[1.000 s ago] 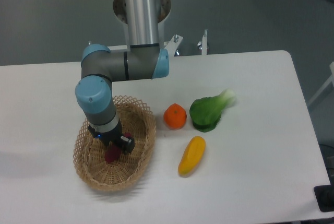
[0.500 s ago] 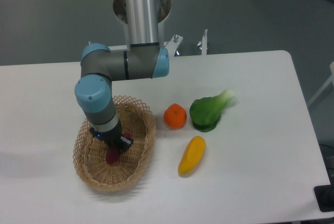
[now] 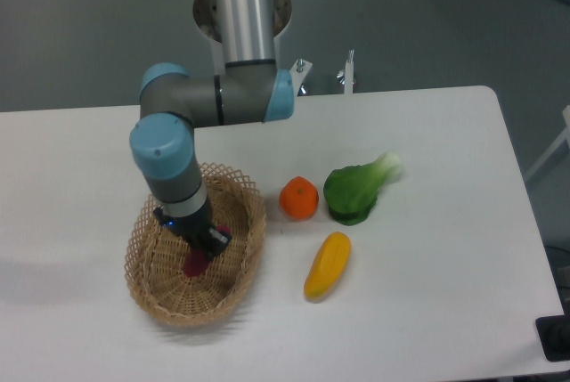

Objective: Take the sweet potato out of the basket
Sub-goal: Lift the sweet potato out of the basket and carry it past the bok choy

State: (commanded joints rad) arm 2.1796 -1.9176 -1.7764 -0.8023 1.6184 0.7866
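- Down inside the basket (image 3: pixel 233 286), the gripper (image 3: pixel 201 244) is reaching low over the woven floor, hanging from the arm (image 3: pixel 174 168) that is bending over the basket's left half.
- Just under the gripper, the sweet potato (image 3: pixel 194 263) is showing as a small magenta patch, being lifted in the basket, with a second sliver of magenta peeking out beside the black gripper body.
- The fingers are pinching the tuber.
- Right of the basket, on the white table (image 3: pixel 427 248), an orange (image 3: pixel 298 199), a green leafy vegetable (image 3: pixel 355 190) and a yellow-orange vegetable (image 3: pixel 327 265) are lying apart from one another.
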